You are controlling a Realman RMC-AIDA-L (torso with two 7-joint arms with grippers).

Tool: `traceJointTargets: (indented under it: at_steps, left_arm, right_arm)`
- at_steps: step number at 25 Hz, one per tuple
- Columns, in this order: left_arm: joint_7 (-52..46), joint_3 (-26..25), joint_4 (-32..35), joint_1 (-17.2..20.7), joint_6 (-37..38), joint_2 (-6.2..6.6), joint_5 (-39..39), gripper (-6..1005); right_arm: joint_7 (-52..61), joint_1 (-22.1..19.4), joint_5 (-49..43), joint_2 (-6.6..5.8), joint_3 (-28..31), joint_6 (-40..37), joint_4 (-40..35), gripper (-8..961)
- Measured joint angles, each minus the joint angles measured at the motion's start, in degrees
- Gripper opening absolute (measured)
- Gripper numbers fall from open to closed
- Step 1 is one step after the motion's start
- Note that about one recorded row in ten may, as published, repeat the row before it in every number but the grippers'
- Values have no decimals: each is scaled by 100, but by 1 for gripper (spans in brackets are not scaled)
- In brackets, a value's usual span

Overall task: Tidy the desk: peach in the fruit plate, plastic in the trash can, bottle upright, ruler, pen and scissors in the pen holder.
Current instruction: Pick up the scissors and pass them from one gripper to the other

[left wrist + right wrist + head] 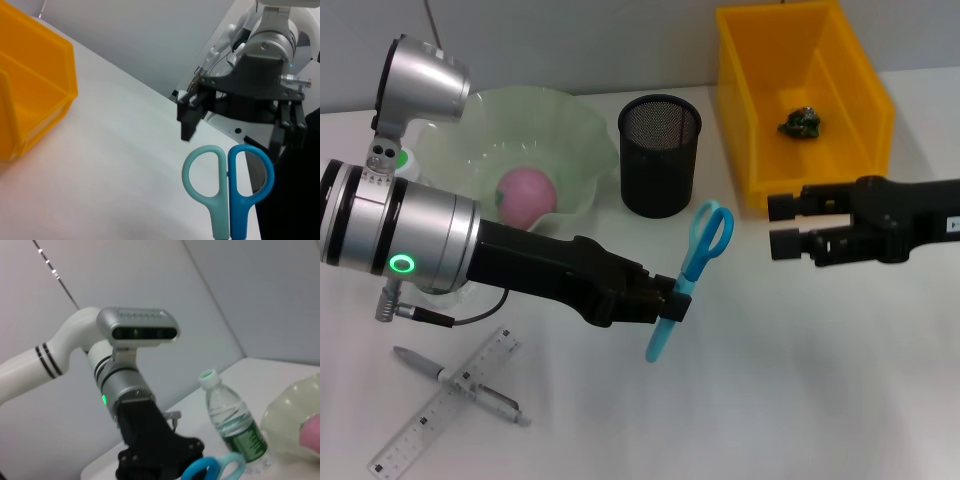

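Observation:
My left gripper is shut on the blue scissors, holding them above the table just in front of the black mesh pen holder. Their handles point up toward the holder. The pink peach lies in the green glass fruit plate. A crumpled piece of plastic sits in the yellow trash can. My right gripper hovers open in front of that bin. The clear ruler and grey pen lie crossed at the front left. The bottle stands upright beside the plate.
The left arm's silver forearm crosses in front of the fruit plate and hides most of the bottle in the head view. White tabletop stretches across the front right.

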Motion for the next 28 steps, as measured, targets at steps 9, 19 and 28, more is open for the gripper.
traceJointTargets:
  at_steps: [9,19,28]
  left_arm:
    - [303,52,1,-5,20,9,-2,253]
    - [593,64,439,-84,26,36,754,256]
    - [984,-284,448,-24,-38,4,420,259]
  right_arm:
    - [31,-27,-123,-27,-123,-126,-1,768]
    - [585,-3,-141,-136,-99,-247,-3,768]
    - [771,-32,-468,-215,-62,-364,-3,767]
